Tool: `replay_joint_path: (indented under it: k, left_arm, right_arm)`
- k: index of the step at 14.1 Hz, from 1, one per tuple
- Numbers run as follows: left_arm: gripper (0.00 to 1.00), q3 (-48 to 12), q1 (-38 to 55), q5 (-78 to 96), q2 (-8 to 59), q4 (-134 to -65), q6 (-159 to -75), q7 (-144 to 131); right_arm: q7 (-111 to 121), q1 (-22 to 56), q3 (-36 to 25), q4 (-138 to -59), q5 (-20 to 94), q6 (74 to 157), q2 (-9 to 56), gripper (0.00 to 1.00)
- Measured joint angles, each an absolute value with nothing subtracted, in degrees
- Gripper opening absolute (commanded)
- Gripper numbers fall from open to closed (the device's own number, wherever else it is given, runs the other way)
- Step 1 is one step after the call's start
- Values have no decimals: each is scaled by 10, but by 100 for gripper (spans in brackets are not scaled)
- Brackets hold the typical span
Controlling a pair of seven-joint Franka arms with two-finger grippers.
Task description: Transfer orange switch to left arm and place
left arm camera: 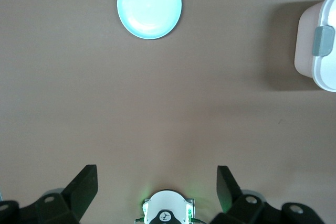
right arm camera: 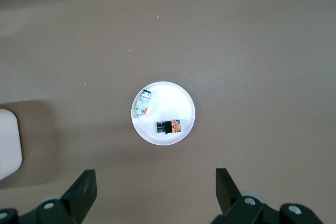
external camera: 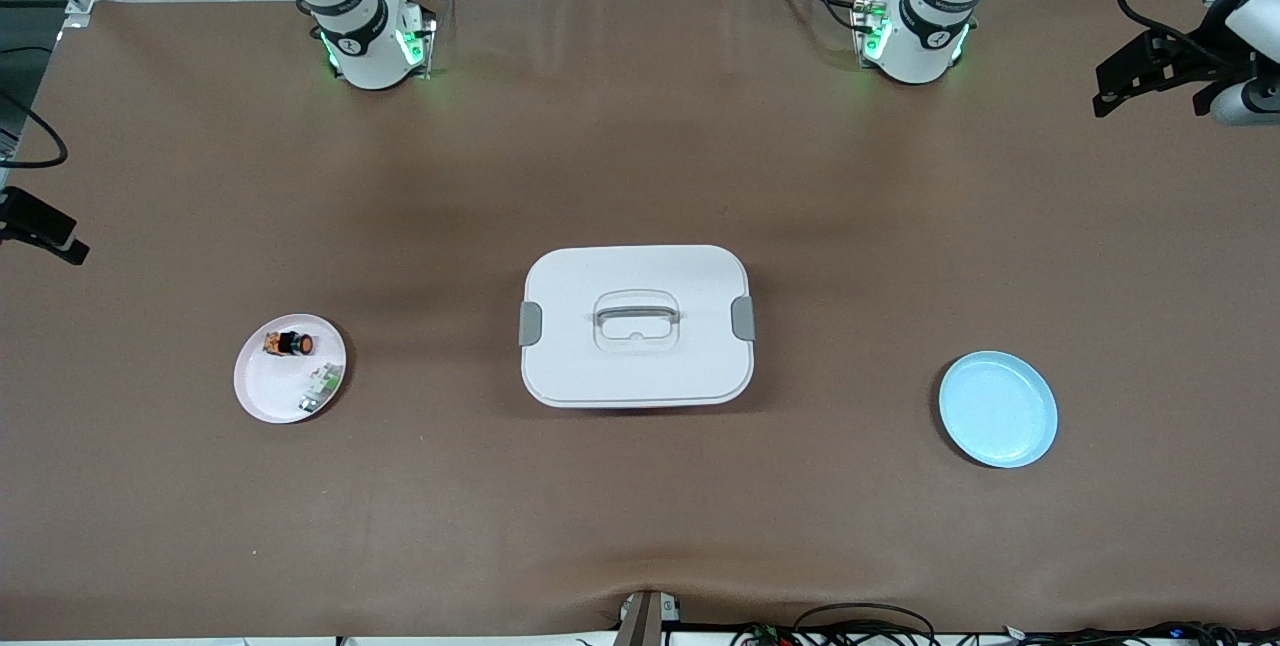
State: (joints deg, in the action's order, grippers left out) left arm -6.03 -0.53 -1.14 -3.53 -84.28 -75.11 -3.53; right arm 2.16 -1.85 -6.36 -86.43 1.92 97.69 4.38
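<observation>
Wrist views: left pincer [left arm camera: 155, 190] and right pincer [right arm camera: 155, 190] both spread wide, empty, high over the table [external camera: 640, 156].

No readable text anywhere

Each arm's base [external camera: 372, 51] carried a small round dark emblem, perhaps a maker's mark, too small to read; the box [external camera: 636, 324] showed no label.

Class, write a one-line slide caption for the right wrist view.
Open right claw high over a pink plate holding the orange switch and a green-and-white component.
</observation>
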Motion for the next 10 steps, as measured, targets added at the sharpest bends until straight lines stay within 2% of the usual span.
replay_joint_path:
  k: [10]
  left_arm:
    - [100,-60,0,-11,-32,-842,-755,-34]
  right_arm:
    - [19,-18,-64,-864,19,977,58,100]
